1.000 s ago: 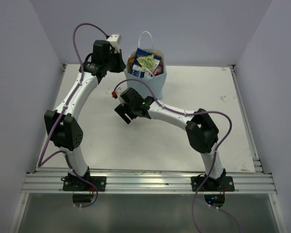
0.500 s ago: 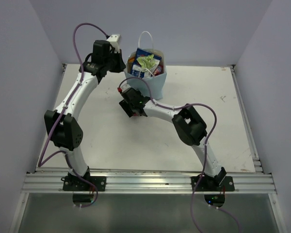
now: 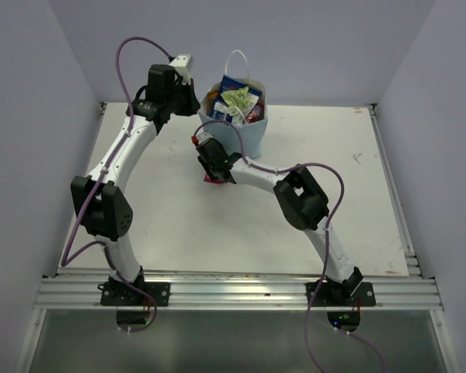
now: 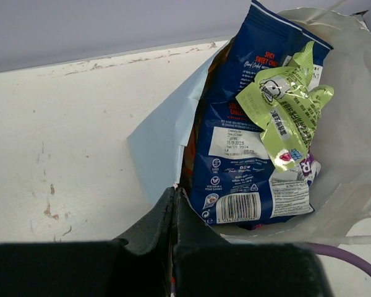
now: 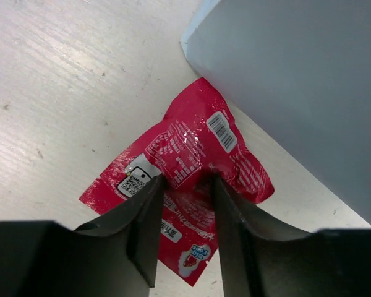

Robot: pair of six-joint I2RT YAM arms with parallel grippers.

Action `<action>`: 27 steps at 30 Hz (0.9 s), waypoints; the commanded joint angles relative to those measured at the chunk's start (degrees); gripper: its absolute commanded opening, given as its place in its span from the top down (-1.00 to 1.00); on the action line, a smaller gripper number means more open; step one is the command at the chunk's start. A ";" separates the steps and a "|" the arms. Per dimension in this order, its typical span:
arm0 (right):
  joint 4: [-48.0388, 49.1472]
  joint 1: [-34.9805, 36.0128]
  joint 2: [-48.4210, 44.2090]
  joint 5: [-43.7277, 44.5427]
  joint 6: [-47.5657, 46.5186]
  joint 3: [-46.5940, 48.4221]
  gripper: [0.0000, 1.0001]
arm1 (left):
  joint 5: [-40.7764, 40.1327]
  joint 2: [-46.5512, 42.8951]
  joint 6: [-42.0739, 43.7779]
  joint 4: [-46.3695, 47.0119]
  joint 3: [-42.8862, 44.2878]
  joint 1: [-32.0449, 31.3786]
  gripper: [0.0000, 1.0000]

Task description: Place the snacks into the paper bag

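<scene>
The paper bag (image 3: 247, 137) stands upright at the back of the table with its mouth open. It holds a blue-white packet (image 4: 247, 124) and a green sachet (image 4: 284, 105), with other packets mostly hidden under them. My left gripper (image 4: 173, 193) is shut on the bag's left rim. A small pink-red sachet (image 5: 191, 148) lies flat on the table against the bag's front left corner (image 5: 297, 80). My right gripper (image 5: 185, 179) is down over it, open, with a finger on each side and the sachet's middle between them. In the top view the sachet (image 3: 211, 179) peeks out under the right gripper (image 3: 210, 165).
The white table (image 3: 147, 217) has raised rails along its right and near edges. Pale walls close in on three sides. A purple cable (image 4: 352, 253) passes just below the bag in the left wrist view.
My right arm has swung back and left toward the bag and dropped its gripper onto the pink-red sachet. The left arm and the bag have stayed put.
</scene>
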 commanded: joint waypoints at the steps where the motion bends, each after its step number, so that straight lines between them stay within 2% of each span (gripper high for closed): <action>1: -5.40 -3.33 4.19 -2.31 5.30 -4.37 0.25 | 0.70 -1.78 0.64 0.88 1.47 0.81 1.00; 3: -6.27 -3.33 4.98 -3.10 5.39 -5.69 0.44 | 0.61 -1.78 0.64 0.96 1.47 0.81 1.00; 4: -6.97 -3.50 4.63 -3.19 5.66 -5.87 0.93 | 0.52 -1.87 0.55 0.97 1.47 0.90 1.00; 5: -6.20 -3.50 4.02 -3.19 5.57 -6.48 1.00 | 0.35 -1.96 0.55 1.05 1.47 0.90 1.00; 8: -6.54 -3.42 0.16 -2.93 3.47 -6.93 1.00 | 0.17 -2.05 0.38 1.40 1.47 0.90 1.00; 12: -8.90 -2.71 -9.50 -6.08 1.00 -5.62 1.00 | 0.17 -2.22 -0.32 2.20 1.12 0.90 1.00; 14: -11.28 -2.10 -17.58 -8.11 -0.31 -3.34 1.00 | 0.17 -2.49 -0.41 2.81 0.85 0.90 1.00; 16: -15.84 -0.78 -24.68 -7.94 -1.45 2.10 1.00 | 0.08 -2.40 -0.50 3.16 0.59 0.81 1.00; 19: -20.24 -0.43 -30.50 -5.49 -2.60 10.80 1.00 | 0.00 -2.49 -0.59 3.60 -0.03 0.90 1.00; 23: -20.44 -2.09 -30.09 0.93 -6.99 22.22 1.00 | 0.00 -2.84 -0.85 4.30 -0.91 0.90 1.00; 27: -16.91 -7.35 -23.86 0.68 -6.04 29.52 1.00 | 0.35 -2.66 -1.12 4.39 -0.65 0.90 1.00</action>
